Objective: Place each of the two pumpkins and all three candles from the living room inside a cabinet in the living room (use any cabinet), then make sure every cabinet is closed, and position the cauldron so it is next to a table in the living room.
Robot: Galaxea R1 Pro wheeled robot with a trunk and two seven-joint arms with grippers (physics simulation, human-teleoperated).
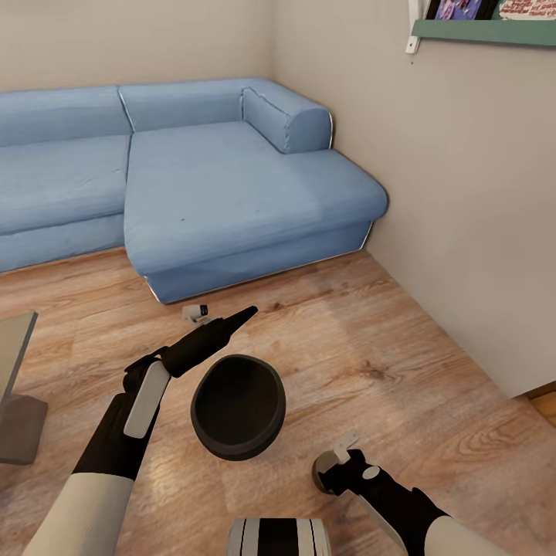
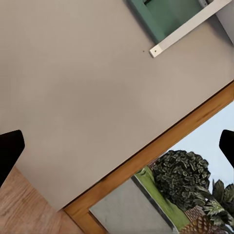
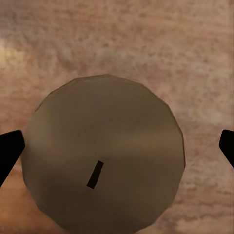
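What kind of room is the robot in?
It looks like a living room. There is a big blue corner sofa against the walls, a wooden floor, and a shelf up on the wall. A dark round cauldron sits on the floor near the robot.

Left end effector (image 1: 232,320) extended forward, fingers spread; right end effector (image 1: 330,467) pointing down, fingers spread.

Black cauldron (image 1: 238,417) (empty) upright on floor; candle (image 3: 105,156) nearby.
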